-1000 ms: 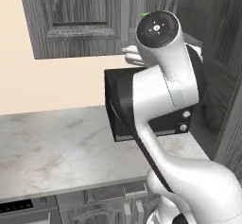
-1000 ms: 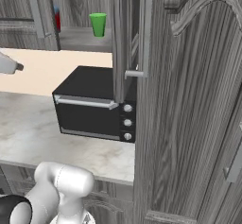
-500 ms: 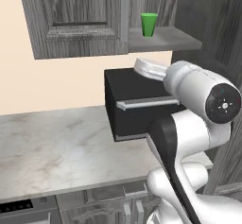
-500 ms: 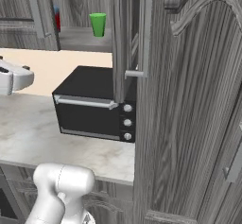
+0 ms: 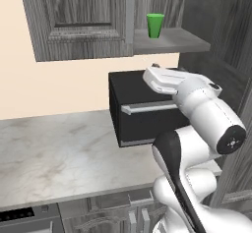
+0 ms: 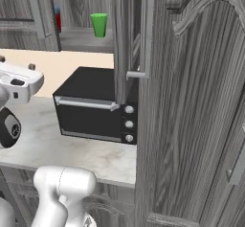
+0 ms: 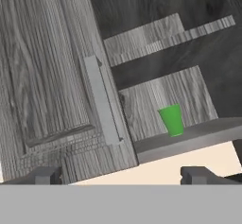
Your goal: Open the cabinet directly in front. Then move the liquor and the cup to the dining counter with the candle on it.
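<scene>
The cabinet has its left door (image 5: 83, 20) shut, and its silver bar handle (image 7: 101, 100) shows close up. The right door (image 6: 125, 39) is swung open and stands edge-on. On the bared shelf (image 5: 170, 40) stands the green cup (image 5: 155, 25) (image 6: 99, 25) (image 7: 171, 120). A sliver of the liquor (image 6: 58, 17), blue over red, peeks out behind the left door's edge. My gripper (image 5: 153, 70) (image 6: 17, 62) (image 7: 122, 176) hangs open and holds nothing, below shelf level and above the microwave's front, pointing up at the cabinet. The dining counter and the candle are out of view.
A black microwave (image 5: 147, 109) (image 6: 95, 108) sits on the marble counter (image 5: 59, 153) under the open shelf. A tall dark grey cabinet (image 6: 191, 125) stands close at the right. Part of a black appliance (image 5: 19, 217) shows at the lower left.
The arm has swung down and to the right. The hand has dropped from cabinet height to just above the microwave, uncovering the cup in the left base view.
</scene>
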Controlling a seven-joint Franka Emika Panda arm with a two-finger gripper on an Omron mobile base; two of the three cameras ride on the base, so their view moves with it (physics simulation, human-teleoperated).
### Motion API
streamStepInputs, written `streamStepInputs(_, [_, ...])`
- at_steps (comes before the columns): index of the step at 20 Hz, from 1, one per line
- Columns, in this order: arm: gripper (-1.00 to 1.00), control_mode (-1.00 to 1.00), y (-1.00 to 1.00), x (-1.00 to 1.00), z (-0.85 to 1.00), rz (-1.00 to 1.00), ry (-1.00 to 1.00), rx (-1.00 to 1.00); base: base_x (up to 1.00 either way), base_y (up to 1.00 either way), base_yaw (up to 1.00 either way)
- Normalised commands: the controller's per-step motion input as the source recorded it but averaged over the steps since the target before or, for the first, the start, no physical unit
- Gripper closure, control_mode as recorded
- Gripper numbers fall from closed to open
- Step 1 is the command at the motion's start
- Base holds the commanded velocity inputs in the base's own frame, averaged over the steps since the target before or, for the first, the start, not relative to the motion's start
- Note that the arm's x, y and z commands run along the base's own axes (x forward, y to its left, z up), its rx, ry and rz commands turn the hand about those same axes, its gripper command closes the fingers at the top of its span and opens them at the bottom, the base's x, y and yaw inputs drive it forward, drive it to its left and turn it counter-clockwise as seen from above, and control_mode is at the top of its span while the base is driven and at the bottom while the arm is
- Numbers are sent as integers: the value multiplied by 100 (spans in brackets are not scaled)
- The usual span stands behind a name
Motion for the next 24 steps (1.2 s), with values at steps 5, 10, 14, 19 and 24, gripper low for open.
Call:
streamStepInputs(5, [-100, -100, 5, 0, 19, -1, -10, -3, 0, 0, 0])
streamStepInputs(10, [-100, -100, 12, 6, 17, -4, -2, -8, 0, 0, 0])
streamStepInputs(14, [-100, -100, 15, 1, 33, -5, 0, -3, 0, 0, 0])
streamStepInputs(19, [-100, -100, 3, 10, 39, -6, 0, 0, 0, 0, 0])
streamStepInputs(24, [-100, -100, 0, 30, 33, -5, 0, 0, 0, 0, 0])
